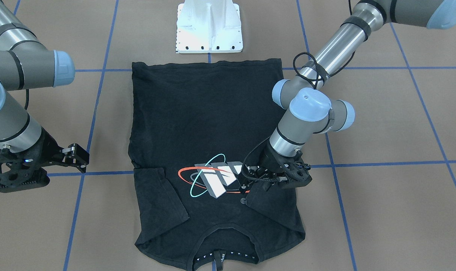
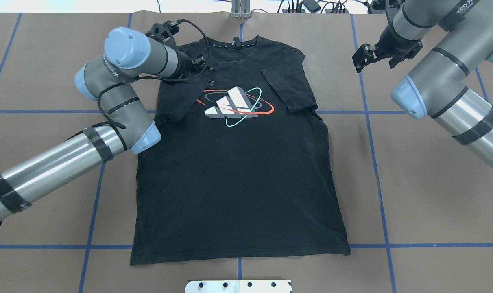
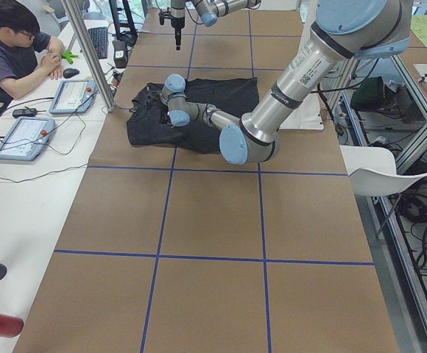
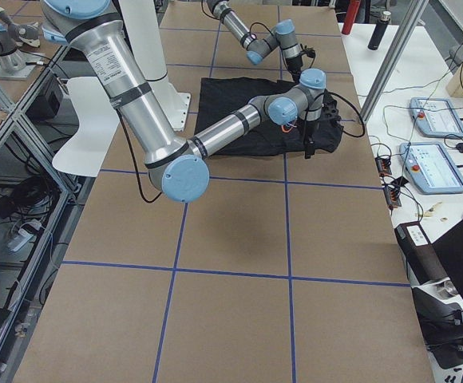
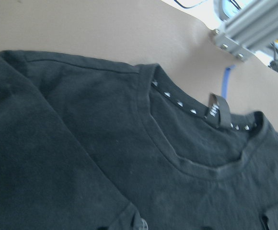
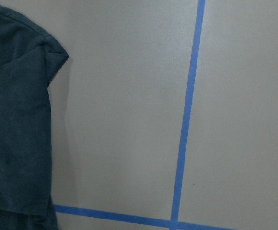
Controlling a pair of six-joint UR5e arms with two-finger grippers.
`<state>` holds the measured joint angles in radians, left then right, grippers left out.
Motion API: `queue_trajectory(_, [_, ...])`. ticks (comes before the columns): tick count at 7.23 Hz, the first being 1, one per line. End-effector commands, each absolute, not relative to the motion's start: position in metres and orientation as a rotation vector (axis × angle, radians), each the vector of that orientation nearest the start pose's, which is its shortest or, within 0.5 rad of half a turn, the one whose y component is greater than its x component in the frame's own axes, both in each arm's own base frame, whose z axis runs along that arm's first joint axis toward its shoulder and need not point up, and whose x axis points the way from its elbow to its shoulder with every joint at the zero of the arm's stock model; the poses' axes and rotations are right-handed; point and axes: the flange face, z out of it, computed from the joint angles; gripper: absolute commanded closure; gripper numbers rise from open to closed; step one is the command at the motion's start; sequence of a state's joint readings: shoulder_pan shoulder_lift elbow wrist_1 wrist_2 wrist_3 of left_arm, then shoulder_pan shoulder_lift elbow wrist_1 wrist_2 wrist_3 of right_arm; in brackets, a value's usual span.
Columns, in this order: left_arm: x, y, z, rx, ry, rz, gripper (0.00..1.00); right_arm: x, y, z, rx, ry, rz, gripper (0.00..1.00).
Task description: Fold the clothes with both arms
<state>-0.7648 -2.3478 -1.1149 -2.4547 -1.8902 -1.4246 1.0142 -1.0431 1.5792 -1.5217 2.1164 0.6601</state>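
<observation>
The black T-shirt (image 1: 209, 116) lies flat on the table, logo (image 1: 213, 177) up and collar away from the robot. Both sleeves are folded in onto the chest. My left gripper (image 1: 245, 198) is low over the shirt beside the logo and is opening, clear of the folded sleeve; it also shows in the overhead view (image 2: 210, 81). The left wrist view shows the collar (image 5: 191, 158) with its white triangles. My right gripper (image 1: 77, 158) is open and empty, off the shirt past its other side (image 2: 360, 57). The right wrist view shows the shirt's edge (image 6: 14, 120).
The white pedestal base (image 1: 209, 34) stands by the shirt's hem. Blue tape lines (image 6: 187, 120) cross the brown table. An operator (image 3: 15, 44) sits at a side desk with tablets (image 3: 26, 136) beyond the collar end.
</observation>
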Motion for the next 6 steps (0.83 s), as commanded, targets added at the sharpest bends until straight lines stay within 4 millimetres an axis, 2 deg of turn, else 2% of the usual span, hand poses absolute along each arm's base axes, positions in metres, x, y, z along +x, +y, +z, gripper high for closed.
queue_trajectory(1, [0.467,-0.579,0.304,0.244,1.241,-0.234,0.0,-0.308,-0.564,0.336,0.126,-0.806,0.005,0.0])
queue_trajectory(2, [0.447,-0.555,0.311,0.229,1.264,-0.208,0.0,-0.311,-0.528,0.333,0.101,-0.827,0.043,0.0])
queue_trajectory(3, [0.426,-0.523,0.325,0.224,1.275,-0.195,0.0,-0.326,-0.489,0.319,0.091,-0.842,0.092,0.0])
queue_trajectory(4, [0.413,-0.486,0.341,0.206,1.279,-0.169,0.0,-0.345,-0.443,0.317,0.097,-0.829,0.121,0.0])
queue_trajectory(5, [0.407,-0.437,0.359,0.166,1.272,-0.13,0.0,-0.365,-0.401,0.31,0.102,-0.828,0.14,0.0])
queue_trajectory(6, [0.401,-0.395,0.366,0.131,1.267,-0.095,0.0,-0.381,-0.362,0.307,0.11,-0.823,0.155,0.0])
